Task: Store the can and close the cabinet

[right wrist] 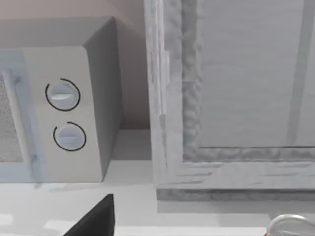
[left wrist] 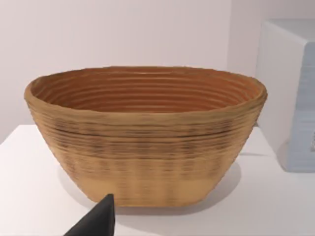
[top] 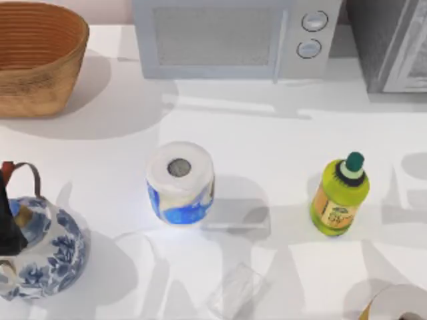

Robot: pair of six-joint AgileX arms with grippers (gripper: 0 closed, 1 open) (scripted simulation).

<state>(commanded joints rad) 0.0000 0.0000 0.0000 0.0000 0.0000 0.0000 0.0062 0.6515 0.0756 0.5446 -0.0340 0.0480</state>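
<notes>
The can [top: 399,303] stands at the front right corner of the table, cut off by the top view's lower edge; its pale round top and a brownish side show. A silvery rim of the can [right wrist: 291,225] sits low in the right wrist view, beside one dark fingertip [right wrist: 98,216] of my right gripper. The grey cabinet [top: 390,47] stands at the back right, and its panelled front [right wrist: 236,98] faces the right wrist camera. Whether its door is ajar I cannot tell. My left gripper [top: 8,227] is a dark shape at the left edge, over the teapot.
A white microwave [top: 233,37] stands at the back centre, left of the cabinet. A woven basket [top: 37,57] sits back left. A blue-and-white teapot [top: 43,250], a paper roll [top: 180,181], a green bottle [top: 339,197] and a clear glass [top: 237,290] stand about the table.
</notes>
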